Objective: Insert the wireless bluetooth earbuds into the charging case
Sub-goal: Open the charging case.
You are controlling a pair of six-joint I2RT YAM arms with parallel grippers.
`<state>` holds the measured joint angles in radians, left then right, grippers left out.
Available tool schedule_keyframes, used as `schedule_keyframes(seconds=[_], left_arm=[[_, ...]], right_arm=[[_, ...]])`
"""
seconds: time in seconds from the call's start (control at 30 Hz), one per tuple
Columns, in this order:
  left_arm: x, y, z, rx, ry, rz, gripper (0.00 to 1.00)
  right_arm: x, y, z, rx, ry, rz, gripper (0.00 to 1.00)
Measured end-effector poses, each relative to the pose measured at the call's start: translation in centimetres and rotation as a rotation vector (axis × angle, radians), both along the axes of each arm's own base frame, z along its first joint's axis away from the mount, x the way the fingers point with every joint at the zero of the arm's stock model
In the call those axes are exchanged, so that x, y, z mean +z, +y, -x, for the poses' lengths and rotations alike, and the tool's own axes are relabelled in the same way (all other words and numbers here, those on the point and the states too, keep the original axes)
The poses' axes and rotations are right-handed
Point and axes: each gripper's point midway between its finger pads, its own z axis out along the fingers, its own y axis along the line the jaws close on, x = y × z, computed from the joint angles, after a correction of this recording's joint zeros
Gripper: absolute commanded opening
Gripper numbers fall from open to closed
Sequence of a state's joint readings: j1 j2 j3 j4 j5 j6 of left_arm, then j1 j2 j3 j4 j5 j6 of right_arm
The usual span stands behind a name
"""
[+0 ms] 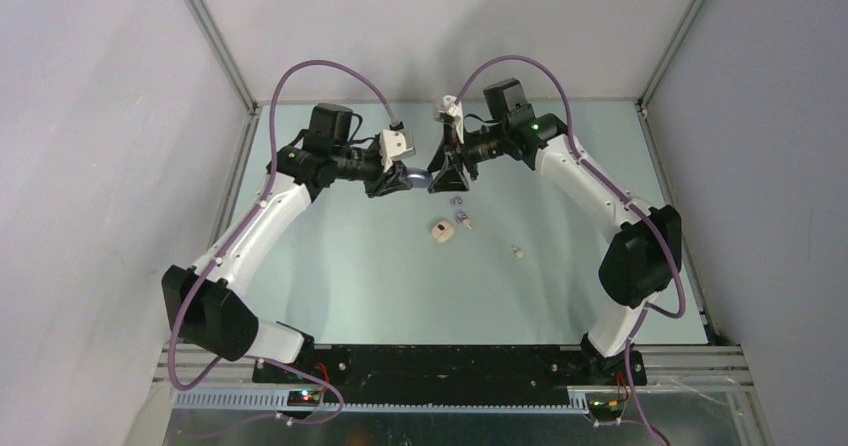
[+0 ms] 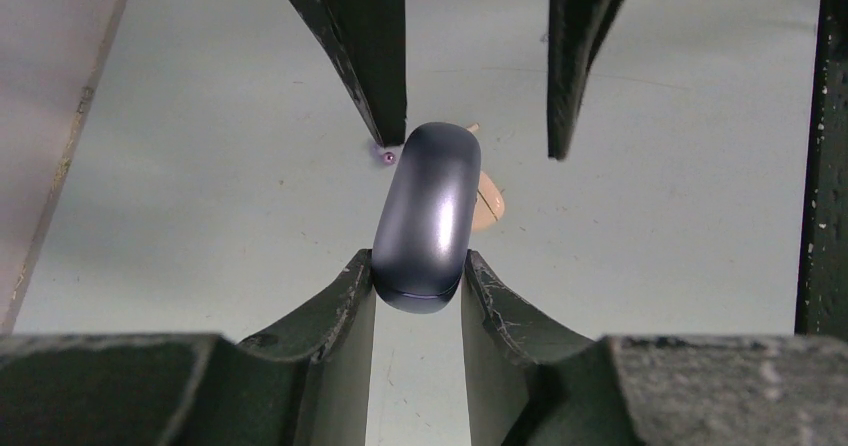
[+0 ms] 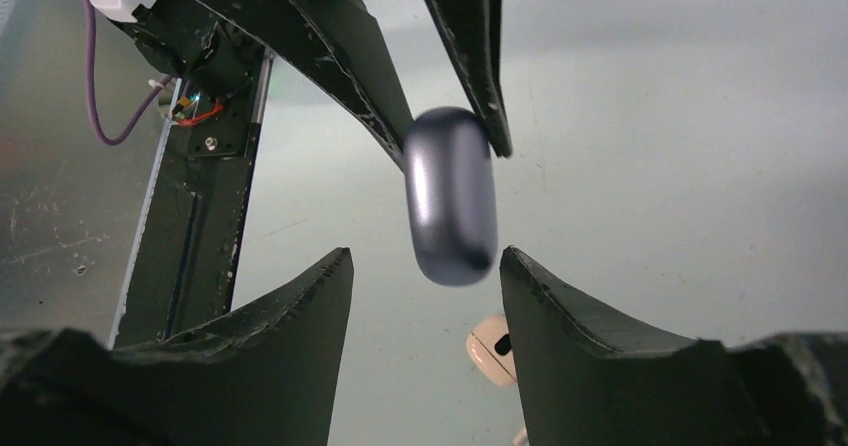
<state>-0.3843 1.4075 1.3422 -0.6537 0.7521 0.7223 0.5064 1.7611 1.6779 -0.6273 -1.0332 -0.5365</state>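
A dark blue-grey charging case, lid closed, is held above the table with my left gripper shut on its near end. From the overhead view the case sits between the two grippers. My right gripper faces it with its jaws open. The case's free end hangs between the tips, nearer the right finger, and no contact shows. Small lavender earbuds and a white earbud lie on the table below. Another white earbud lies farther right.
A cream-coloured case with a dark spot rests on the table next to the earbuds, also showing under the right gripper as a cream case. Grey enclosure walls stand on three sides. The arm bases sit at the near edge.
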Motion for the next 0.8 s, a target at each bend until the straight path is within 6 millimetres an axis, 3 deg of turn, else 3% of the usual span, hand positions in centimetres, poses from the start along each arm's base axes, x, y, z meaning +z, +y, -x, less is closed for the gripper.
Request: schedule_keyframes(seconds=[0.43,0.5,0.6,0.67,0.7,0.77,0.8], left_arm=[[0.7,-0.3,-0.5,0.021,-0.003,0.026,0.0],[0.9,-0.3,-0.6,0.022,-0.007,0.028,0.0],[1.0,-0.3,-0.7,0.032,0.007,0.028,0.01],[0.9,-0.3,-0.7,0.04,0.021,0.028,0.2],[0.8,-0.2,-0.6,0.047,0.032,0.025,0.37],[0.7,-0.1,-0.7,0.063,0.049,0.027,0.57],[0.8,-0.1,-0.7,0.074,0.058,0.032,0.61]], right_arm=[[-0.2,1.1,-0.9,-0.023,-0.006,-0.01,0.41],[-0.3,1.2,-1.0,-0.023,-0.005,-0.01,0.37],[-0.2,1.3,-1.1,-0.024,-0.014,-0.015,0.19],[-0.1,1.3,-1.2,-0.024,-0.022,-0.018,0.08],[-0.1,1.3,-1.3,-0.024,-0.022,-0.019,0.05],[0.0,1.2,-1.3,-0.023,-0.02,-0.023,0.01],[0.1,1.2,-1.2,-0.023,-0.013,-0.026,0.0]])
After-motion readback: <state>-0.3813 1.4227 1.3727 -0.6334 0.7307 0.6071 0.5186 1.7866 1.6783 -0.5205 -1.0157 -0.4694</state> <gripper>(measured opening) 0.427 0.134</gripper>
